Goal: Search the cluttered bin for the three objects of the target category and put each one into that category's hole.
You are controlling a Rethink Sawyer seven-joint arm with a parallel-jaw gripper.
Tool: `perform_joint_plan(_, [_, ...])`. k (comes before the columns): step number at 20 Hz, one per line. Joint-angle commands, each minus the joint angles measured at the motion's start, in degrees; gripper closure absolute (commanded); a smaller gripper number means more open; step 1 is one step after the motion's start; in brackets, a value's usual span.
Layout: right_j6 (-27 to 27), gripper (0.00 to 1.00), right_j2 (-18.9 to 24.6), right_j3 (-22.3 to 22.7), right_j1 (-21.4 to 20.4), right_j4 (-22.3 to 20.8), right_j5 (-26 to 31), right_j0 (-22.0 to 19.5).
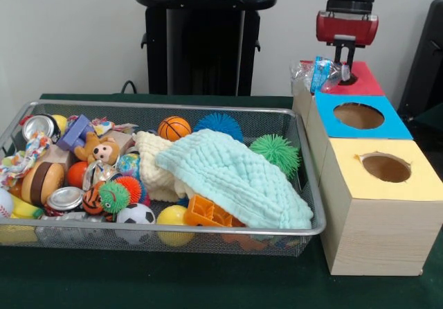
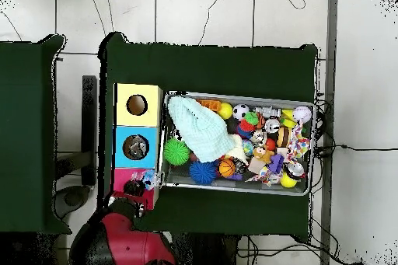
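The wire mesh bin (image 1: 310,231) is full of toys; it also shows in the overhead view (image 2: 311,190). A wrinkly clear plastic lump with blue tints (image 1: 317,73) is at the left edge of the red-topped box (image 1: 365,82); it also shows from above (image 2: 147,176). My gripper (image 1: 344,72) hangs over the red top, holding the lump between its fingers. The blue-topped hole (image 1: 358,116) is one box nearer the camera. From above, something greyish lies in that hole (image 2: 136,147). Another clear plastic lump lies at the bin's front left.
The yellow-topped hole (image 1: 385,167) is the nearest box. A pale green cloth (image 1: 235,177) covers the bin's right half. Spiky balls (image 1: 277,151), small sports balls (image 1: 174,127), cans (image 1: 66,198) and soft toys (image 1: 100,149) fill the rest. The pedestal (image 1: 204,39) stands behind.
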Motion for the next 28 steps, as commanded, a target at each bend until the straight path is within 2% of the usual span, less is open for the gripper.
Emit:
perform_joint_plan(1, [7.15,1.00,3.15,-6.99,1.62,1.25,5.86,-4.01])
perform_joint_plan(11, [7.46,1.00,1.68,-7.34,1.71,2.34,4.97,-1.40])
perform_joint_plan(17, [8.02,1.00,3.94,-6.61,2.57,0.04,1.54,-3.42])
perform_joint_plan(21, [8.44,1.00,2.71,-6.66,4.07,0.38,-1.28,-1.83])
perform_joint_plan(24, [10.97,1.00,2.44,-5.18,5.86,0.06,-6.78,-1.43])
perform_joint_plan(27, [10.05,1.00,2.08,-4.49,6.50,-1.08,-7.00,-1.53])
perform_joint_plan(28, [9.21,1.00,1.54,-4.35,5.62,-0.81,-5.42,-1.18])
